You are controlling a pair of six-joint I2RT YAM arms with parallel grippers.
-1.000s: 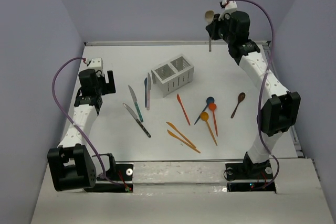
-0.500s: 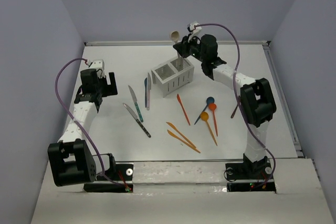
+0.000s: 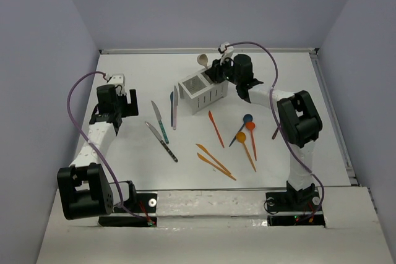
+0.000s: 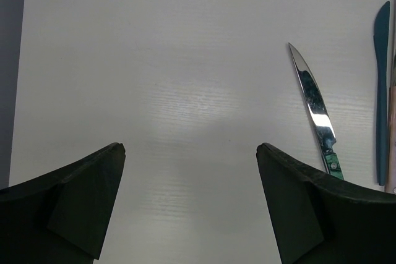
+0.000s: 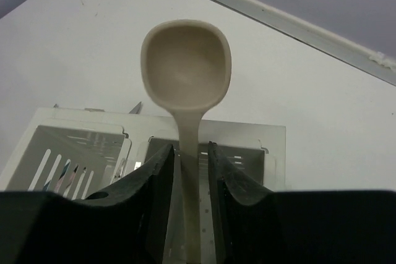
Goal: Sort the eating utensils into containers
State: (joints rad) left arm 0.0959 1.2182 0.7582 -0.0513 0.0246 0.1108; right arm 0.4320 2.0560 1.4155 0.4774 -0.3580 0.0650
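Observation:
My right gripper [image 3: 217, 72] is opening around a beige spoon [image 3: 203, 60], upright with the bowl up, over the right compartment of the white slotted caddy [image 3: 197, 99]. In the right wrist view the spoon's bowl [image 5: 185, 66] stands above my gripper [image 5: 190, 146], and its handle runs down between the fingers into the caddy [image 5: 275, 137]. My left gripper [image 3: 125, 101] is open and empty at the left, above bare table [image 4: 190, 148]. Knives [image 3: 162, 129], orange utensils [image 3: 215, 160] and spoons [image 3: 246, 129] lie loose on the table.
A shiny knife [image 4: 315, 103] and a teal knife [image 4: 382, 91] lie right of my left gripper. A blue and a beige knife [image 3: 174, 108] lie left of the caddy. A dark spoon [image 3: 280, 122] lies at the right. The table's back rail [image 3: 161, 50] is behind the caddy.
My right arm swung from the far back right to the caddy and lowered the beige spoon into its right compartment. The left arm shifted slightly.

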